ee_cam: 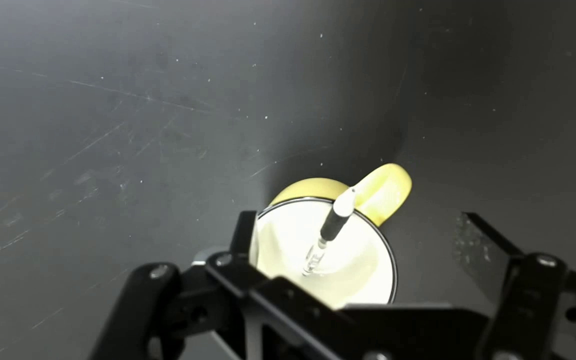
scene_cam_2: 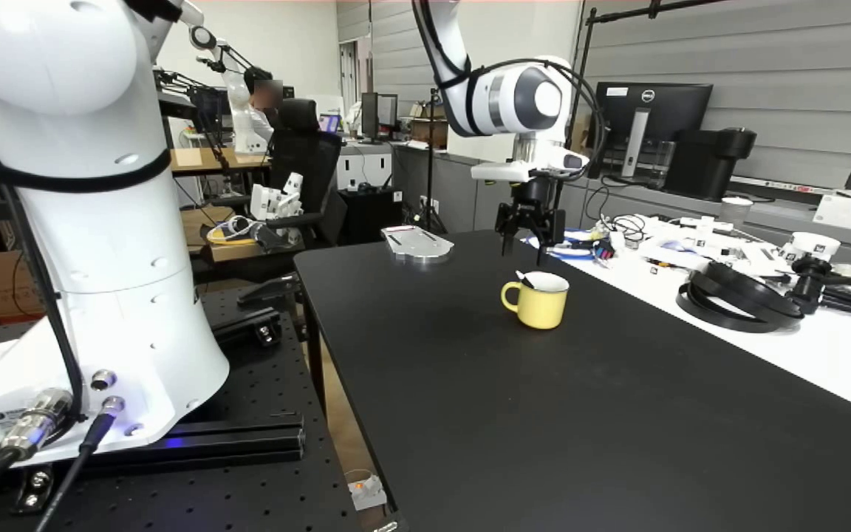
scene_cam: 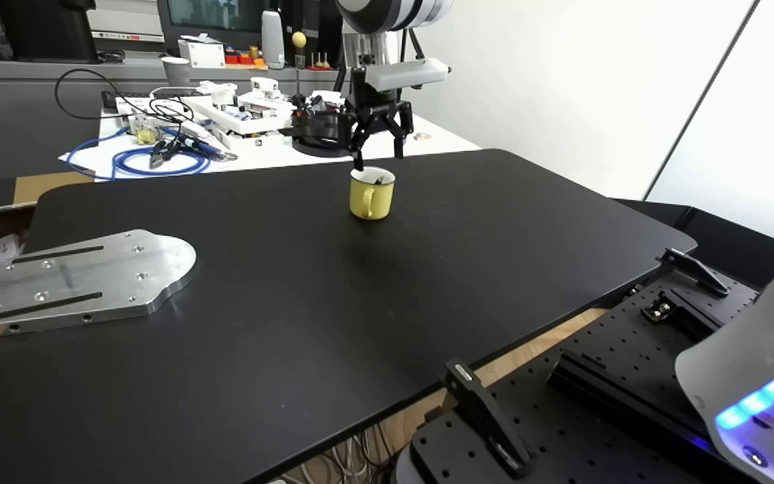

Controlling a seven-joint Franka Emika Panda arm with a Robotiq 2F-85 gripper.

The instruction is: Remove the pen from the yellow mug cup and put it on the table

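On the matte black worktop (scene_cam: 279, 323), near its edge beside the cluttered white table (scene_cam_2: 839, 355), a yellow mug (scene_cam_2: 541, 309) stands upright with a white-ended pen (ee_cam: 335, 225) leaning inside, and the claw (scene_cam: 379, 155) hangs above, jaws apart

yellow mug cup (ee_cam: 360, 260) partly hidden by pincer (ee_cam: 358, 239) in wrist view, person's face (scene_cam_2: 269, 94) blurred, arm (scene_cam_2: 499, 100) cropped

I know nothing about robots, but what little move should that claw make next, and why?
I'd guess a small glide of the open gripper toward the handle of the yellow mug, before lowering: the pen slants out on that side, and in the wrist view its white end shows slightly beyond the spread fingertips.
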